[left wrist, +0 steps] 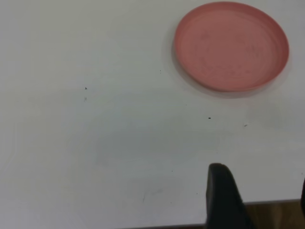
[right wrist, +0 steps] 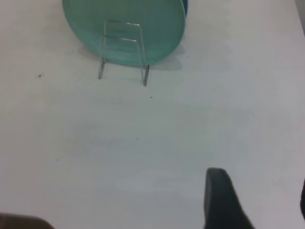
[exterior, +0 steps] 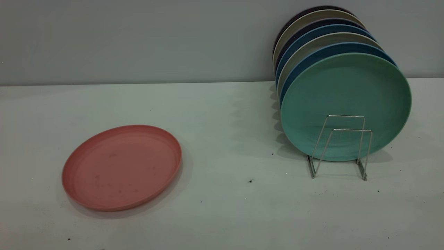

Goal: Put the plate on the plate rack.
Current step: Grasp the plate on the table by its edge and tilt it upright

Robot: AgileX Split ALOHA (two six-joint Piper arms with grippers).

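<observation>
Here the round salmon-pink matte plate lies flat, face up, toward the white table's left front corner, well apart from the thin silver wire rack near the back right edge, while both pincers hold nothing, jaws spread apart.

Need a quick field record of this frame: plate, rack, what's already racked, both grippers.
plate: salmon-pink plate, flat on the table, left side of the exterior view, untouched
plate rack: wire plate rack, right side, two front loops free
racked: teal plate frontmost, upright; blue and beige plates behind it
left gripper: left gripper near the table edge, apart from the pink plate, holding nothing
right gripper: right gripper above bare table, apart from the rack, holding nothing
task status: not yet started
</observation>
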